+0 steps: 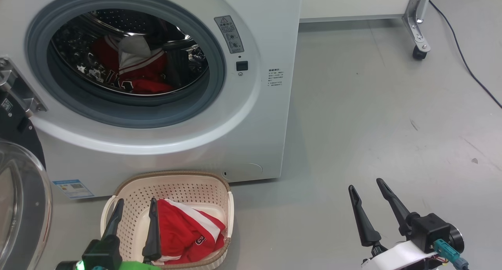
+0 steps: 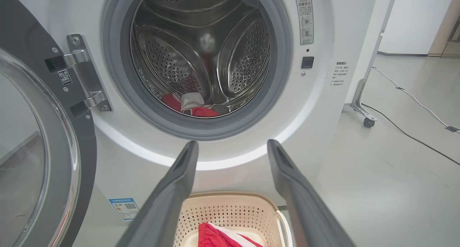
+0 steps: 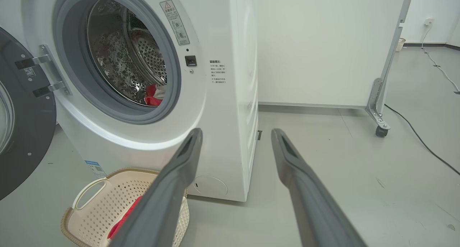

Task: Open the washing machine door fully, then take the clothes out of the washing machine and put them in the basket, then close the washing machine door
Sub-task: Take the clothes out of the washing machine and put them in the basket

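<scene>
1. White washing machine [image 1: 251,128] across the upper left of the head view, round mouth uncovered, grey rubber ring [image 1: 129,115] around a steel drum [image 1: 129,20].
2. Door [image 1: 19,199] wide open at the left edge of that view: clear glass bulge low down, black rim above it, hung on a metal hinge [image 1: 17,87].
3. Red clothes [image 1: 137,72] with white trim heaped at the bottom of the drum, a pale lining turned out on top, dark white-edged numbers partly showing; in the left wrist view a small red-and-white heap low in the middle of the drum.
4. Cream perforated basket [image 1: 172,176] on the floor at the lower left, right up against the machine's front, below the mouth; brown woven-look rim, a loop handle at each end.
5. Red garment [image 1: 184,230] with a white stripe lying inside the basket, toward its right half.
6. Left gripper [image 1: 136,202] at the bottom left, above the basket, fingers apart and holding nothing; one fingertip over the edge of the red garment, touching or not impossible to tell.
7. Right gripper [image 1: 365,184] at the lower right, over bare grey floor [image 1: 353,105], well apart from machine and basket, fingers spread and empty.
8. Blue label [image 1: 72,187] low on the machine's front, between the door glass and the basket.
9. Caster wheel [image 1: 419,53] under a metal frame leg in the upper right.
</scene>
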Robot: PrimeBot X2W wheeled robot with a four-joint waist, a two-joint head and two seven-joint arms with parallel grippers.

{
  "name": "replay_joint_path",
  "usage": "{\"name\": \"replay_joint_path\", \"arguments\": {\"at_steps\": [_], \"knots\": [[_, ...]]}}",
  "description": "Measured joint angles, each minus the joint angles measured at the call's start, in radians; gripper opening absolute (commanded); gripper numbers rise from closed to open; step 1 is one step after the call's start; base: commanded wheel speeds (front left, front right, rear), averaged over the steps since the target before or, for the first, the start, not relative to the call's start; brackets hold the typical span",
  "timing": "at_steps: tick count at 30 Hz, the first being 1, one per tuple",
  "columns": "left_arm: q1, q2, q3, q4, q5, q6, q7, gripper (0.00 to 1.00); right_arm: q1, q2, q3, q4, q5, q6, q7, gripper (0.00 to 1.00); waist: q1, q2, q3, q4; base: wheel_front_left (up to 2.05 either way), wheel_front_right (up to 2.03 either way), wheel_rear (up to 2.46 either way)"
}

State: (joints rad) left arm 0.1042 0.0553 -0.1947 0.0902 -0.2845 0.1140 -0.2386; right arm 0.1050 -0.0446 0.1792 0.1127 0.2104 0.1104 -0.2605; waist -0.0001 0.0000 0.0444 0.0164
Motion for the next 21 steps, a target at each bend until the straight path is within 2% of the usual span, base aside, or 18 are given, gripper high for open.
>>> {"name": "replay_joint_path", "arguments": {"at_steps": [21], "knots": [[0.005, 0.0, -0.007, -0.026, -0.002, 0.0, 0.033, 1.0, 0.005, 0.001, 0.022, -0.027, 0.0, -0.009, 0.0, 1.0, 0.0, 0.0, 0.029, -0.007, 0.0, 0.0, 0.0]]}}
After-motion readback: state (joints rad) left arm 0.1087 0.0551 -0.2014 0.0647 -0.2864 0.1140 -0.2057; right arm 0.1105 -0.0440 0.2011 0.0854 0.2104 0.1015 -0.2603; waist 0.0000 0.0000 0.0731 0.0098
